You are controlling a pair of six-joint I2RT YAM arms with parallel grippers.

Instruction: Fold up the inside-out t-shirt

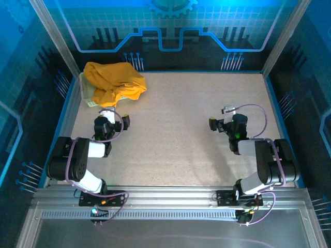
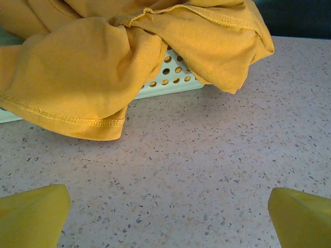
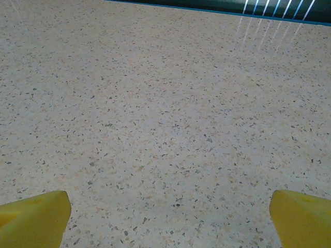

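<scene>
Seen from above as a crumpled mustard heap at the far left of the counter (image 1: 170, 155): the inside-out t-shirt (image 1: 115, 82), draped over a pale green basket (image 1: 86, 96) and spilling off its right side. Just on the near side of that heap, the left claw (image 1: 115, 114), spread wide and holding nothing. Well apart on the right, the right claw (image 1: 221, 118), likewise spread and empty, above bare counter.

Through the left wrist camera, up close: the stitched hem and seams of the t-shirt (image 2: 77, 77), cloth hanging over the basket (image 2: 173, 77) wall with its round holes, the lowest fold reaching down to the speckled surface. Yellow fingertips (image 2: 31, 219) at the two bottom corners, far apart.

Through the right wrist camera: speckled counter (image 3: 165, 103), a blue edge strip (image 3: 217, 10) at the far side, yellow fingertips (image 3: 31, 219) again wide apart with nothing between.
</scene>
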